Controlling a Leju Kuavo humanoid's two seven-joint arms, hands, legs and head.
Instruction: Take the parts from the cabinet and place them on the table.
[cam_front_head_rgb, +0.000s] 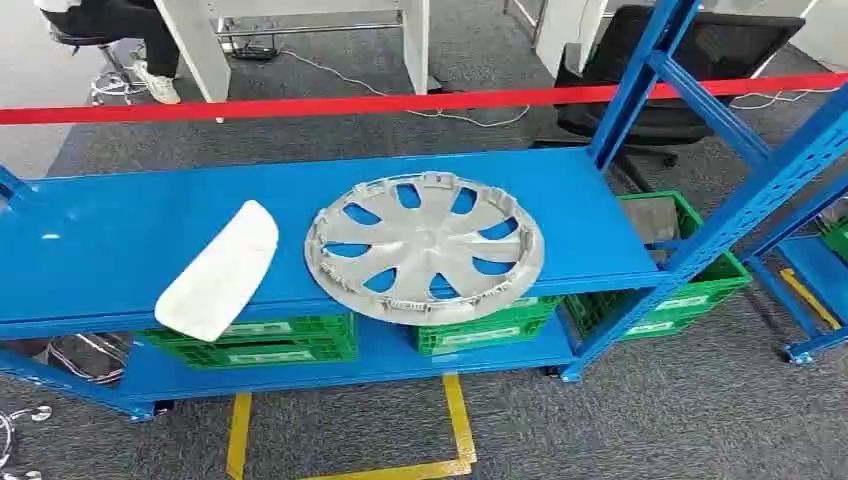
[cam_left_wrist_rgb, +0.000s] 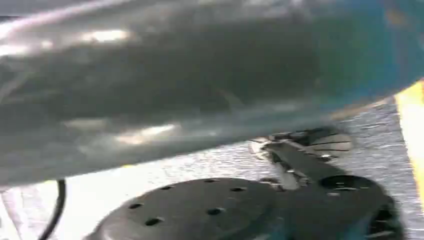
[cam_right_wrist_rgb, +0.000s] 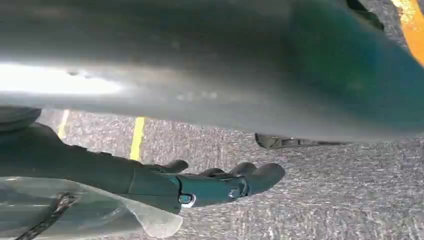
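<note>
A silver wheel cover (cam_front_head_rgb: 425, 248) lies flat on the top shelf of the blue cabinet (cam_front_head_rgb: 120, 230), with its front rim jutting over the shelf edge. To its left a white oblong panel (cam_front_head_rgb: 215, 272) also lies there and overhangs the front edge. In the right wrist view my right hand (cam_right_wrist_rgb: 215, 182) hangs over grey carpet, its dark fingers (cam_right_wrist_rgb: 260, 175) stretched out and slightly apart, with nothing in them.
Green crates (cam_front_head_rgb: 250, 340) stand on the lower shelf, and another (cam_front_head_rgb: 680, 290) stands at the right end. A red tape (cam_front_head_rgb: 400, 100) runs across behind the cabinet. Yellow floor tape (cam_front_head_rgb: 455, 420) marks the carpet in front. A black chair (cam_front_head_rgb: 690, 60) and a seated person (cam_front_head_rgb: 100, 30) are beyond.
</note>
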